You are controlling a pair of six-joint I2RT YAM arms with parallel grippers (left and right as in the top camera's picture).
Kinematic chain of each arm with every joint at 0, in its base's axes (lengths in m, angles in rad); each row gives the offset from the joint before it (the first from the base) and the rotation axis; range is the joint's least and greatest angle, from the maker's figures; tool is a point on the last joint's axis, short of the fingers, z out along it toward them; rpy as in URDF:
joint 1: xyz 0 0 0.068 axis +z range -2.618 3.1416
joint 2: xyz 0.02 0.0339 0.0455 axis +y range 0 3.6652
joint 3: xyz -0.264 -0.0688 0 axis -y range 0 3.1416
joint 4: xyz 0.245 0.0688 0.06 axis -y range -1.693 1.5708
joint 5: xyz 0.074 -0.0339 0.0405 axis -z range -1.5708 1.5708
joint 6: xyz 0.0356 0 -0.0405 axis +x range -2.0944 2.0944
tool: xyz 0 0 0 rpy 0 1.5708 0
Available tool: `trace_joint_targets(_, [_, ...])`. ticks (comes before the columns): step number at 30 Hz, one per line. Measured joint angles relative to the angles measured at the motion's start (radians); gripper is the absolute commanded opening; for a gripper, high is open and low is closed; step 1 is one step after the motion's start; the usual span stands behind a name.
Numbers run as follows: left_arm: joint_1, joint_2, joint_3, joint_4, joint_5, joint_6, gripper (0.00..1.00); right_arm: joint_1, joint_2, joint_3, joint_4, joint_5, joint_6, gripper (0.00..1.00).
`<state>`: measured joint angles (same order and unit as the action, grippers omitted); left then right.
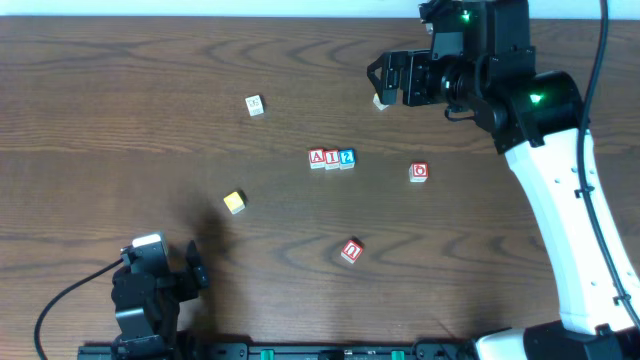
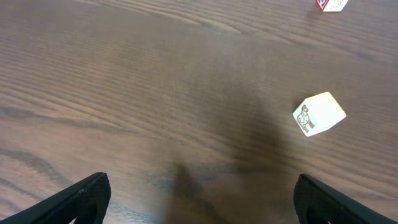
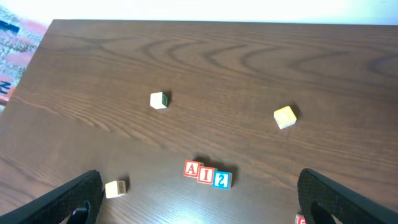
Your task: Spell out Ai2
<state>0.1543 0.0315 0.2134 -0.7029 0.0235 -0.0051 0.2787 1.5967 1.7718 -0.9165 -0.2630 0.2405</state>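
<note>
Three letter blocks stand touching in a row at the table's middle: a red A block (image 1: 317,158), a red I block (image 1: 332,159) and a blue 2 block (image 1: 347,158). The row also shows in the right wrist view, A (image 3: 193,169), I (image 3: 206,174), 2 (image 3: 222,180). My right gripper (image 1: 385,78) is open and empty, raised over the back of the table, apart from the row; its fingers frame the right wrist view (image 3: 199,199). My left gripper (image 1: 185,272) is open and empty near the front left edge, seen also in the left wrist view (image 2: 199,199).
Loose blocks lie around: a white one (image 1: 254,105) at back left, a yellow one (image 1: 234,203) (image 2: 318,114) (image 3: 285,116), a red one (image 1: 419,172) right of the row, a red one (image 1: 351,251) in front, and a cream one (image 1: 380,101) (image 3: 115,188) under my right gripper.
</note>
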Motion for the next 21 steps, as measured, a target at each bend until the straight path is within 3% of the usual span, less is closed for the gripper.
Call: trace_joint_targets(21, [0.000,-0.021,-0.042,-0.003,-0.001,0.037,0.95,0.000,0.000,0.000,0.000,0.000,0.000,0.99])
